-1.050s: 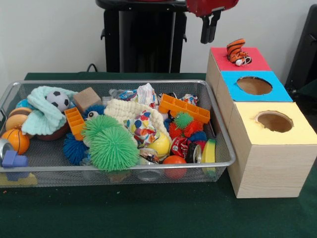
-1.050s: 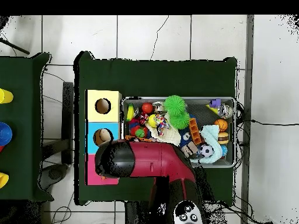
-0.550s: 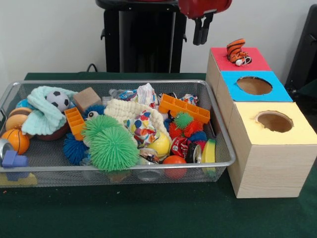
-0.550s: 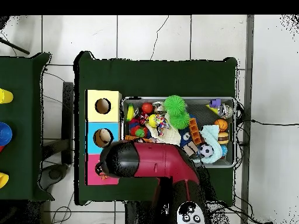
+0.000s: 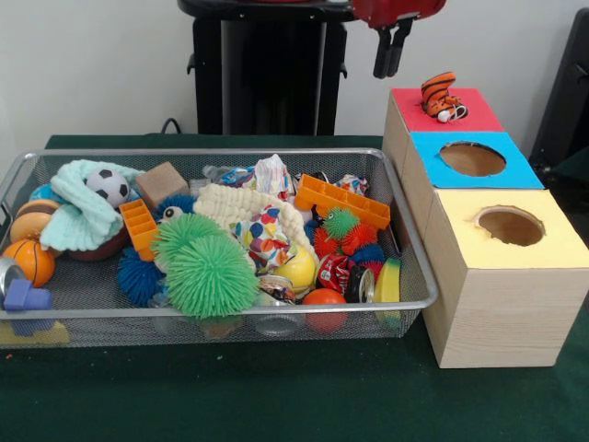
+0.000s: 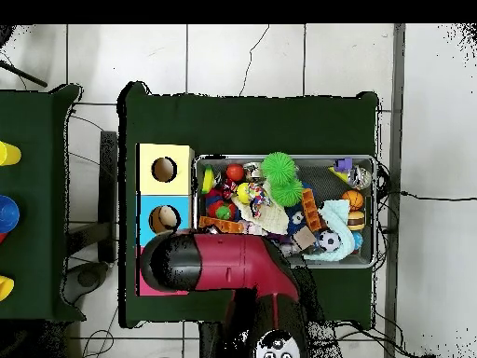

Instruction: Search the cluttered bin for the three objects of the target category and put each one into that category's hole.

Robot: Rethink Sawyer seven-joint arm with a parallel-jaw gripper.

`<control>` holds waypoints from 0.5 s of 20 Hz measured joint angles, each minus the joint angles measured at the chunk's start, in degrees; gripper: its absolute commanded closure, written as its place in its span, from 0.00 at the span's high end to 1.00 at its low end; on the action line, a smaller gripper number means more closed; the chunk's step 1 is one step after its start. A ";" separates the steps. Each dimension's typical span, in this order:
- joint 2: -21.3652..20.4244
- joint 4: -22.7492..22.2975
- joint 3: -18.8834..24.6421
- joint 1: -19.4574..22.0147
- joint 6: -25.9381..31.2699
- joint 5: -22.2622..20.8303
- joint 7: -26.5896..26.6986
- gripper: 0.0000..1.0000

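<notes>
No brand, label or writing is legible on any item in either view.

The tool (image 5: 388,55) hangs at the top of the front view, high above the desk (image 5: 276,396) and up and to the left of the red box (image 5: 460,115). Its two black fingers stand close together, a narrow gap between them, and hold nothing.

A striped orange toy (image 5: 442,96) lies on top of the red box. The blue box (image 5: 474,158) and the yellow box (image 5: 509,226) each show an open round hole. The three boxes stand in a row, touching, just beside the wire-mesh bin (image 5: 221,155).

The bin holds mixed clutter: a large green spiky ball (image 5: 210,274), an orange brick (image 5: 342,200), a soccer ball (image 5: 110,185), a mint cloth (image 5: 78,216), a wooden cube (image 5: 161,182) and a basketball (image 5: 32,261).

View differences: in the overhead view the red arm (image 6: 219,263) covers the red box and the near corner of the bin, and the tool cannot be seen. That view also shows a second desk (image 6: 37,200) at the left edge with coloured objects.
</notes>
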State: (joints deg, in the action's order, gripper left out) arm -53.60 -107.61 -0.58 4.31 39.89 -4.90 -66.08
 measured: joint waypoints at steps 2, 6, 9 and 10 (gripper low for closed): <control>-0.02 0.02 -0.21 -0.53 0.00 0.11 -0.02 0.00; -0.06 0.12 -0.75 -1.83 0.00 0.56 -0.03 0.00; -0.08 0.24 -1.07 -2.52 0.00 1.04 -0.04 0.00; -0.08 0.33 -1.19 -2.80 0.00 1.37 -0.04 0.00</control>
State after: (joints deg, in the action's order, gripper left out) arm -53.68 -107.28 -1.78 1.52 39.89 -3.53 -66.12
